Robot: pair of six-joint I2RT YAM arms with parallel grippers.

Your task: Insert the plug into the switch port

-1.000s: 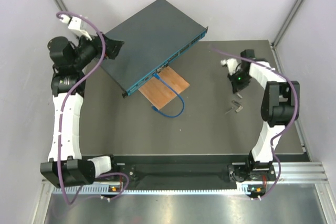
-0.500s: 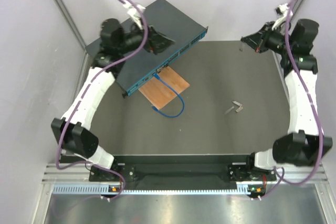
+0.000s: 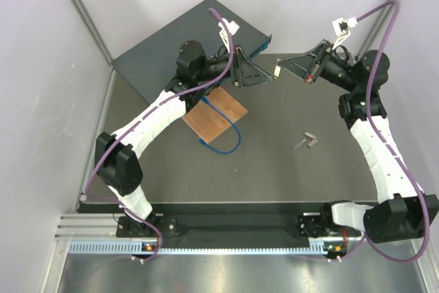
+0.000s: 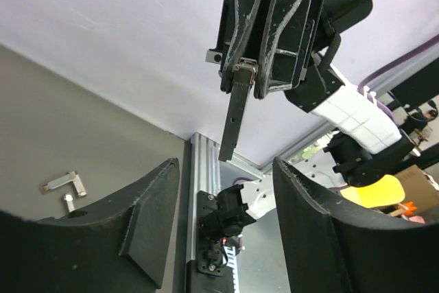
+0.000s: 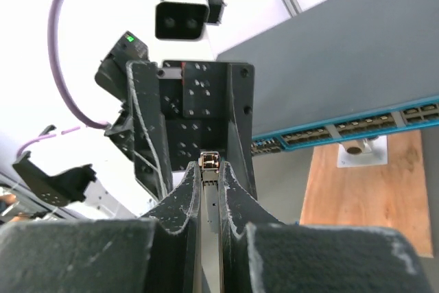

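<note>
While I hold the slim plug (image 4: 233,121) clenched in my right gripper (image 3: 282,68), raised near one end of the switch (image 3: 158,60), my left gripper (image 3: 257,77) hangs open and empty before its port face. Insertion, I judge, is entirely ahead.

arms (image 3: 154,118): white links, black joints | jaws: black | cables (image 3: 374,15): purple (glossy)

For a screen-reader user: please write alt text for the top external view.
Above a dark table, the right gripper, shut on a slim plug, points it at the open left gripper facing it. The dark teal switch lies far left, a wooden board and looped blue cable in front.
</note>
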